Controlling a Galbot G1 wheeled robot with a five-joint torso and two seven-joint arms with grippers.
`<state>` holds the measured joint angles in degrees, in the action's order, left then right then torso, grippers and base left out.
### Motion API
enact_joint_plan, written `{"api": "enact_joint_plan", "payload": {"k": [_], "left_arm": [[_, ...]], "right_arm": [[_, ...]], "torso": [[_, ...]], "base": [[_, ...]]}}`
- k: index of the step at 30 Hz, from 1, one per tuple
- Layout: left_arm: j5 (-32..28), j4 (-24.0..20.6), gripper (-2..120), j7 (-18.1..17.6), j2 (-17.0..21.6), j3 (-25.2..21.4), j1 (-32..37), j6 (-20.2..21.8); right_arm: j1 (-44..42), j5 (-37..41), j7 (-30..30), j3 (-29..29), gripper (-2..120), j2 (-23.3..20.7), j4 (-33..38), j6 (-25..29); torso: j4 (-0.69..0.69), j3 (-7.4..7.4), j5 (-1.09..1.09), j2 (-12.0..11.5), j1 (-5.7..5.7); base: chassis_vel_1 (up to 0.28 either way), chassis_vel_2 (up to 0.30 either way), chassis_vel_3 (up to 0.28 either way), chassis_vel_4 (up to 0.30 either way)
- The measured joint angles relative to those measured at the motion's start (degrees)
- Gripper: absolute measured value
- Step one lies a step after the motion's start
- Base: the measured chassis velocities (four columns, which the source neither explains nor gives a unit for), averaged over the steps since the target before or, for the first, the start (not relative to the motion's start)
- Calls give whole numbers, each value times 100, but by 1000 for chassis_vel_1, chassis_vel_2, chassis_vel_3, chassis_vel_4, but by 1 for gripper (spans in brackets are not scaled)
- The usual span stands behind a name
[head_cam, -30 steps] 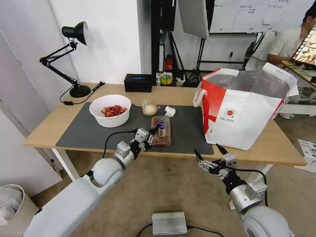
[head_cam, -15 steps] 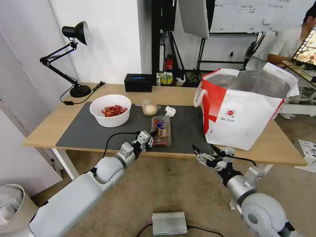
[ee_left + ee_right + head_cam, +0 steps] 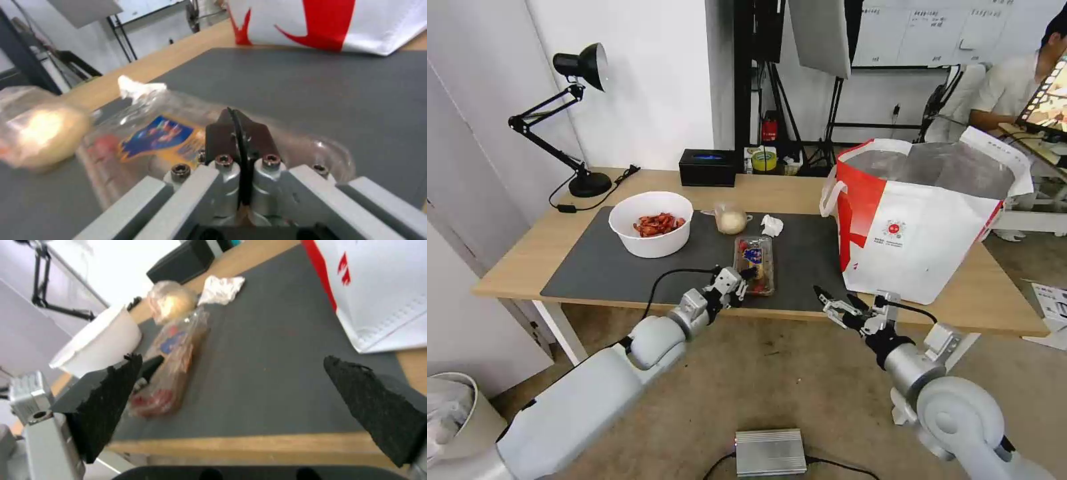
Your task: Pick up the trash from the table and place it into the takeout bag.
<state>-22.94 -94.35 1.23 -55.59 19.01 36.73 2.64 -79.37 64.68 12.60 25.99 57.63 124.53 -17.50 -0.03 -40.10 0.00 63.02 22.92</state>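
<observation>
The clear tray of tomatoes [image 3: 755, 261] lies on the dark mat [image 3: 600, 267], with the white bowl of red shells [image 3: 652, 223], the clear cup [image 3: 730, 219] and the crumpled tissue [image 3: 771, 225] behind it. My left gripper [image 3: 746, 273] is shut, its tips at the tray's near left side; up close the fingers [image 3: 238, 123] press together over the tray [image 3: 155, 140]. My right gripper [image 3: 834, 300] hangs open at the table's front edge, below the takeout bag [image 3: 920, 220]. Its view takes in the tray [image 3: 178, 353], bowl [image 3: 100, 343], cup [image 3: 171, 301] and tissue [image 3: 221, 289].
A black desk lamp [image 3: 570, 120] stands at the table's [image 3: 520, 260] far left and a black box [image 3: 707, 167] at the back. The bag takes up the right end. A silver box [image 3: 770, 452] lies on the floor.
My left gripper has reached further in to the tray's near side. My right gripper has moved left to the table's front edge.
</observation>
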Motion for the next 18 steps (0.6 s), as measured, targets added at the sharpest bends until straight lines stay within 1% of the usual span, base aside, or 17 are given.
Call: {"api": "enact_joint_plan", "payload": {"k": [2,14,18], "left_arm": [[-2,31,0,-3,-9,31,-47,-1],[-9,-16,0,-19,114,-36,33,-20],[-9,-74,0,-24,189,-105,102,-20]], "right_arm": [[130,215,44,-6,100,8,-31,-19],[562,889,163,-49,100,-35,-215,-44],[940,1577,396,-158,100,-4,-399,-113]], "torso": [[3,0,1,0,0],[3,0,0,0,0],[3,0,0,0,0]], "base": [[0,0,0,0],[0,0,0,0],[0,0,0,0]]}}
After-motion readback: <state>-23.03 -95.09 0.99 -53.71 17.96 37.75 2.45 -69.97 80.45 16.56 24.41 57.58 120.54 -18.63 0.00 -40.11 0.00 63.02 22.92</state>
